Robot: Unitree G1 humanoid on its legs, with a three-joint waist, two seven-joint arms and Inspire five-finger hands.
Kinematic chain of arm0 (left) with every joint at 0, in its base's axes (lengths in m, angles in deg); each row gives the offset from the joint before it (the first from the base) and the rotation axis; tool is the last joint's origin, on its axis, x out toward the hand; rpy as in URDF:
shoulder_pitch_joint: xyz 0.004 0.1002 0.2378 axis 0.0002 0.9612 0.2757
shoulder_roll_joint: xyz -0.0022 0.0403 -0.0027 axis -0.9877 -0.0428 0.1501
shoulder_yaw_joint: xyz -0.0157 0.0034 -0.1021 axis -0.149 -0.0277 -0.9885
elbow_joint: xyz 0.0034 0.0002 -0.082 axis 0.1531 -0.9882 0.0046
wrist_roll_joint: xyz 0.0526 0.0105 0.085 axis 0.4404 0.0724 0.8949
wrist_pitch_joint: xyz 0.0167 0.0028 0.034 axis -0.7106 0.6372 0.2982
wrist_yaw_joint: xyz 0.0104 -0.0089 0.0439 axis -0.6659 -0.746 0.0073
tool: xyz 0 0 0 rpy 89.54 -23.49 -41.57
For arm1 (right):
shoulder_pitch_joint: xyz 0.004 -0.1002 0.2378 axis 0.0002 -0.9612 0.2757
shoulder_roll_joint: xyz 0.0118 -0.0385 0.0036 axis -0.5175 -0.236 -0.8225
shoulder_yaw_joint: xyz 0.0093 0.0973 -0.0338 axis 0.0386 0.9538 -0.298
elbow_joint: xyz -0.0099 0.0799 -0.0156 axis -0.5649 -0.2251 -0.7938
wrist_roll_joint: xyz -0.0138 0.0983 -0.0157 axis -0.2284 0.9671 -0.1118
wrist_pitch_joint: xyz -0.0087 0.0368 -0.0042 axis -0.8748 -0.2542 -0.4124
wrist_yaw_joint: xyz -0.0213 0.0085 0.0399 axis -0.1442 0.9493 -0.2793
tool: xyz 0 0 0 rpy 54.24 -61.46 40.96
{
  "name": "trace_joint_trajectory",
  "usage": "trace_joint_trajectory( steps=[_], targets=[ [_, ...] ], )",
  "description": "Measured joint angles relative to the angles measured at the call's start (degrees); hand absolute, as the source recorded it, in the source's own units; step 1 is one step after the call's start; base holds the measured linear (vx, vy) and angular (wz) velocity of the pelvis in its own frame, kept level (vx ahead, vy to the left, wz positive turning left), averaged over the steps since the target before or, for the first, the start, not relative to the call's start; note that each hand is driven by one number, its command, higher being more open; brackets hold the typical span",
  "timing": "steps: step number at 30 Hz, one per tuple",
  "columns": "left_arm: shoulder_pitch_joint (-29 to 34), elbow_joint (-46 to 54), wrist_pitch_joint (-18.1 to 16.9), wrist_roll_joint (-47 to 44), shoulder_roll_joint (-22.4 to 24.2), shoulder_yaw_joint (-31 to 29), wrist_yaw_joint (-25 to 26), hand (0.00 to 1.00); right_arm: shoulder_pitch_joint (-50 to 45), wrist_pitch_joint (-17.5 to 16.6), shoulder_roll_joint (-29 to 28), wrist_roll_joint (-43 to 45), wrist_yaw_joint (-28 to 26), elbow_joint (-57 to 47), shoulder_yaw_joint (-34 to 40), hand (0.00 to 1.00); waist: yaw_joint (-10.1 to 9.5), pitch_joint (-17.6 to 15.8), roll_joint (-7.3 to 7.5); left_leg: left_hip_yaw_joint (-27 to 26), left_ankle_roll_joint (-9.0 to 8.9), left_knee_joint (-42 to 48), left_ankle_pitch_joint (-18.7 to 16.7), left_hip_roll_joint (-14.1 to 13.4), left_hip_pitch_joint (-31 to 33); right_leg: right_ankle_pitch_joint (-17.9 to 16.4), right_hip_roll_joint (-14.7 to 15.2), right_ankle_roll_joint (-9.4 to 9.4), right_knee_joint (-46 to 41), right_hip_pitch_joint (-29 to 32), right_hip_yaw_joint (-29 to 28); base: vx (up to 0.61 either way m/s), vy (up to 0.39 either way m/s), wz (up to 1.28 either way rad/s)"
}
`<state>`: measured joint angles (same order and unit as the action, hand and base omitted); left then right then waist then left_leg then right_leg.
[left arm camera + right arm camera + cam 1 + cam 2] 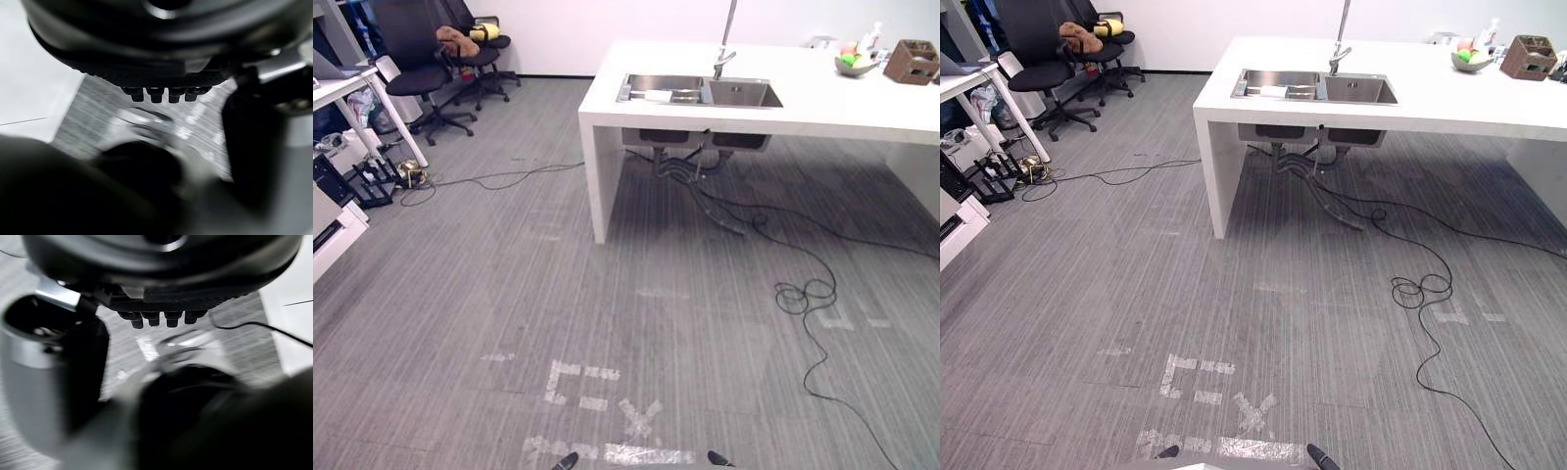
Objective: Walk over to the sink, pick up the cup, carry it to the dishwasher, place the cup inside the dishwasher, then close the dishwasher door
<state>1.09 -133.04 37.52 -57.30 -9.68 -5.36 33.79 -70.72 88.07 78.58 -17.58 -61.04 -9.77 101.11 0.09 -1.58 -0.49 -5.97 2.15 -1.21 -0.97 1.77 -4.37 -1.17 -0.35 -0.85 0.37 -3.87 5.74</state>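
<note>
A steel double sink (700,90) with a tall faucet (726,49) is set in a white island counter (803,113), a few steps ahead and to the right. A pale flat item (651,95) lies in the sink's left basin; the rest of the basins' inside is hidden from here. My left hand (161,54) hangs over the grey carpet, with its fingertips (166,94) in a relaxed row holding nothing. My right hand (161,284) hangs the same way, its fingertips (161,319) loose and empty.
Black cables (808,294) trail over the carpet from under the sink. Tape marks (607,411) lie just ahead. Office chairs (426,73) and a desk (342,86) stand at the far left, and a low white unit (333,230) sits at the left edge. A fruit bowl (855,65) and a brown box (911,61) sit on the counter.
</note>
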Motion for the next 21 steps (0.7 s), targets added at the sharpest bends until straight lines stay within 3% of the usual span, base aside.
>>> trace_joint_trajectory(
  steps=[3, 7, 11, 17, 21],
  targets=[
    [-1.07, -0.16, -1.32, -2.26, 0.49, 0.91, -0.39, 1.00, 1.16, -5.34, -0.74, -5.82, 3.67, -0.07, 0.15, 1.00, 0.48, 0.03, 0.32, 0.44, -0.05, -1.69, -0.01, 0.19, -1.93, 0.04, -0.07, 0.15, 1.90, -1.97, 0.63, 0.06, 0.000, 0.06],
    [-1.58, -0.17, -3.52, -2.42, 0.65, 0.92, 1.03, 1.00, 2.91, -7.37, -1.23, -9.02, 5.41, -0.14, 1.10, 1.00, 0.71, -0.41, 0.08, 0.58, -0.19, -2.61, 0.01, 0.26, -2.10, -0.08, -0.09, 0.57, 2.77, -2.34, 1.01, 0.05, -0.004, 0.04],
    [-1.79, -0.15, -6.65, -3.36, 0.86, 0.96, 3.96, 1.00, 4.67, -5.52, -1.25, -11.28, 2.82, -0.21, 1.09, 1.00, 0.81, -1.02, 0.12, 0.74, -0.45, -2.81, -0.16, 0.25, -2.35, -0.48, -0.03, 1.75, 2.77, -2.57, 1.95, 0.01, -0.003, 0.04],
    [-1.91, -0.09, -12.48, -4.57, 1.78, 0.96, 4.13, 1.00, 5.26, -4.20, -1.36, -11.02, 0.60, -1.24, 1.07, 1.00, 0.80, -1.78, 0.18, 1.31, -0.47, -3.26, -0.17, 0.42, -2.98, -0.88, 0.19, 2.50, 2.68, -3.18, 2.74, -0.01, -0.002, 0.05],
    [-1.95, -0.02, -13.45, -4.55, 2.06, 0.90, 4.14, 1.00, 5.59, -2.57, -1.32, -10.94, -0.34, -1.24, 1.07, 1.00, 0.82, -1.85, 0.29, 0.78, -0.50, -3.62, -0.20, 0.46, -3.37, -0.92, 0.22, 2.55, 2.61, -3.14, 2.29, -0.02, -0.001, -0.06]
  ],
)
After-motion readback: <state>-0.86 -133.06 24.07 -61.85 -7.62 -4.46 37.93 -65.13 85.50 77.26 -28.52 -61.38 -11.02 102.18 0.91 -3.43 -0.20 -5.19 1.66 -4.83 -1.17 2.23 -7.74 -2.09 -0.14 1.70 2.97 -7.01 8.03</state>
